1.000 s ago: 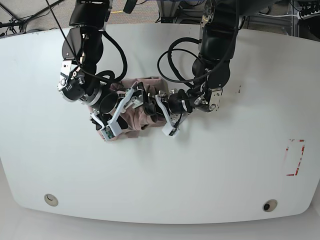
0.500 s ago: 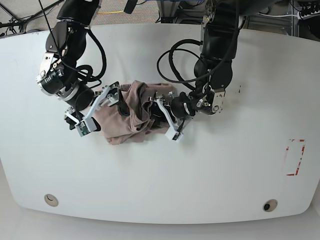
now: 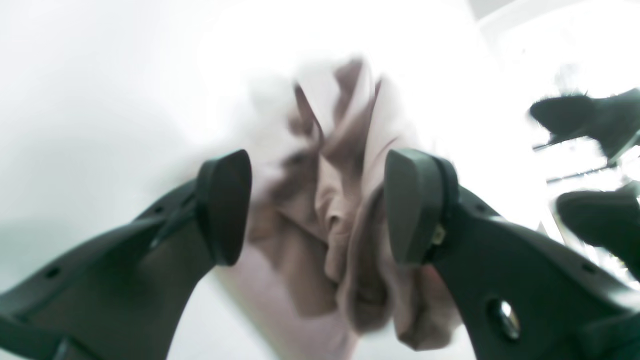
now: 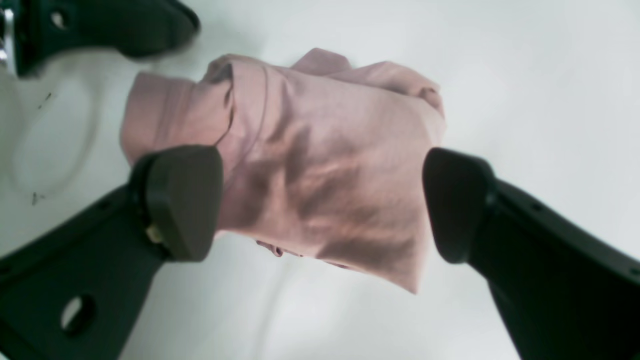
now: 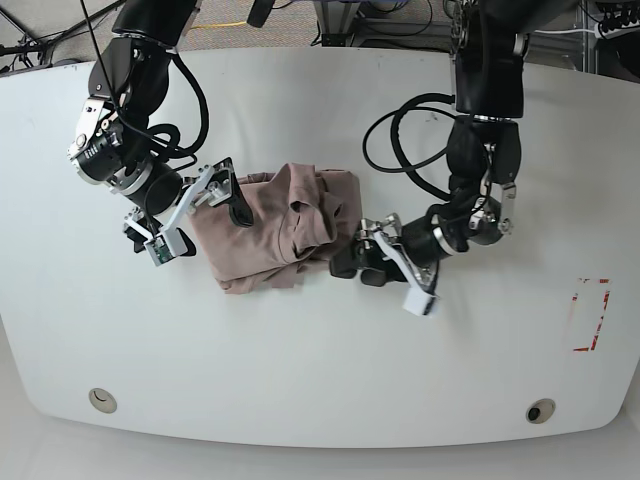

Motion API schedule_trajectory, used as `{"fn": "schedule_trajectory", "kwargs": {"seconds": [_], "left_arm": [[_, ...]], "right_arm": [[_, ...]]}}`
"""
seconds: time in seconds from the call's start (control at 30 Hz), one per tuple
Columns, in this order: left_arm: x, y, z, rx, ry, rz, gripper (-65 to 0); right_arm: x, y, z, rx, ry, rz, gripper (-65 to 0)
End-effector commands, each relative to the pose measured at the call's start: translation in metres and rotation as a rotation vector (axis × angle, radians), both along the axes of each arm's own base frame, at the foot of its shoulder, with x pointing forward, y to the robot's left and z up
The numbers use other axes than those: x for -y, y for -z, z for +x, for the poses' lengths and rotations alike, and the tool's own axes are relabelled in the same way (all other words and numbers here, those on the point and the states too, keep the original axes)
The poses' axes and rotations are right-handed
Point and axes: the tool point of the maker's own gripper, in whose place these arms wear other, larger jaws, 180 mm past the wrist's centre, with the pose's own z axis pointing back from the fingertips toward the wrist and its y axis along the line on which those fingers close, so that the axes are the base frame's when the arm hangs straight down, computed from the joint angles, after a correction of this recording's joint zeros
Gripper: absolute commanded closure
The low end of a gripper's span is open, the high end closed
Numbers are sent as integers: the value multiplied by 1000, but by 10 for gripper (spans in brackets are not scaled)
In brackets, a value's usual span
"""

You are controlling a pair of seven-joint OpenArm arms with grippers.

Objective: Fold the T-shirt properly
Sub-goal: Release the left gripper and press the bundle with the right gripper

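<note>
The crumpled mauve T-shirt (image 5: 282, 224) lies bunched mid-table (image 5: 320, 380). The right gripper (image 5: 195, 215) at its left edge gapes wide and the left gripper (image 5: 372, 262) at its right edge is part open, both holding nothing

Blk arms, looped cables, white brackets.
</note>
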Motion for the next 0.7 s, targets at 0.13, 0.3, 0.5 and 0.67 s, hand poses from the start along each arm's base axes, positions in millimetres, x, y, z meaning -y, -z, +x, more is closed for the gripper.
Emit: {"fn": "schedule_trajectory", "kwargs": {"seconds": [0.13, 0.3, 0.5, 0.67], "left_arm": [[-112, -18, 15, 54, -186, 105, -390], [-172, -21, 9, 64, -267, 197, -390], [-200, -14, -8, 43, -294, 258, -390], [-196, -14, -24, 56, -281, 283, -390]], "right_arm": [[-38, -3, -7, 15, -126, 14, -526], [-72, 10, -19, -25, -229, 26, -312], [-108, 42, -14, -120, -328, 86, -147], [-148, 59, 2, -164, -396, 175, -144]]}}
